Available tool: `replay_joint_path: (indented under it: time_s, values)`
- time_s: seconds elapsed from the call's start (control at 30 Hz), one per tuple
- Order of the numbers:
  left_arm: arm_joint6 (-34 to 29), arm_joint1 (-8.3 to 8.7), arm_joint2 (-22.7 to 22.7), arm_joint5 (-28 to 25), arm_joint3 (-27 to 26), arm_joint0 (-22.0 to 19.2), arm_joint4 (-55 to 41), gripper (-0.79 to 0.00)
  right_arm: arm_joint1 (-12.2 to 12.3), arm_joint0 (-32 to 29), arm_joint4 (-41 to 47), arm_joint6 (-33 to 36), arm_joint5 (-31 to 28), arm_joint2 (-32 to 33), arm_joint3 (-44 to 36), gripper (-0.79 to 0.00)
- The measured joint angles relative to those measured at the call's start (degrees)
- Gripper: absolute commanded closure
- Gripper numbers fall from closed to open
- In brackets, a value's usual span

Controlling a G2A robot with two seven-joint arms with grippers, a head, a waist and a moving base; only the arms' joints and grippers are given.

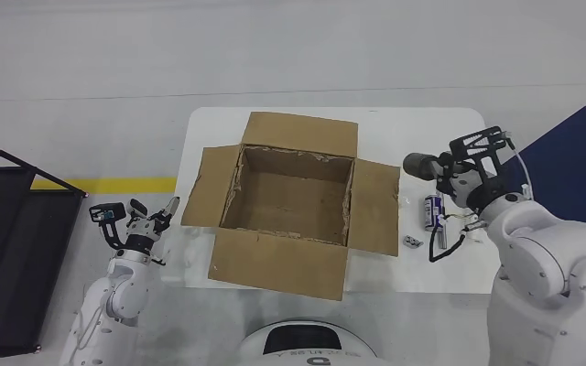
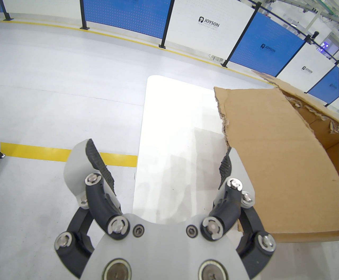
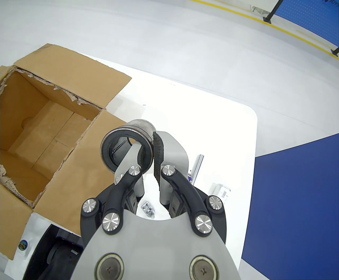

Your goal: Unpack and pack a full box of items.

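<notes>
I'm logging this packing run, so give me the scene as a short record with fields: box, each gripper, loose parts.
box: cardboard box on the white table, four flaps folded out, floor showing
right gripper: shut on a metal bearing, one finger through its bore, beside the box's right flap
left gripper: open, holds nothing, beside the box's left flap
loose parts: metal rod, small packet and small metal piece on the table, on the box's right side

Industrial test hall: blue-white partition panels (image 2: 124, 16), yellow floor line (image 2: 34, 152).
</notes>
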Motion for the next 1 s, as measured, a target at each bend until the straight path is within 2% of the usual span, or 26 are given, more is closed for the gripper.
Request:
replay_joint_path:
  time_s: [0.13,0.27,0.43,0.63,0.8,1.0]
  values:
    - [0.0,0.0,0.0,0.0,0.0,0.0,0.0,-0.785,0.04,-0.15,-0.46,-0.41,-0.15,-0.13,0.0,0.0]
    - [0.0,0.0,0.0,0.0,0.0,0.0,0.0,-0.785,0.45,-2.35,-4.89,-1.75,-1.02,0.4,0.4,0.0]
    - [0.0,0.0,0.0,0.0,0.0,0.0,0.0,-0.785,1.22,-5.94,-5.98,1.85,-2.12,9.4,3.2,0.0]
    - [0.0,0.0,0.0,0.0,0.0,0.0,0.0,-0.785,2.02,-9.84,0.19,4.8,-3.25,22.57,8.94,0.0]
    - [0.0,0.0,0.0,0.0,0.0,0.0,0.0,-0.785,3.27,-7.97,-0.77,7.78,-2.84,28.07,17.72,0.0]
    - [0.0,0.0,0.0,0.0,0.0,0.0,0.0,-0.785,5.02,-2.56,-5.5,9.34,-3.78,26.13,27.66,0.0]
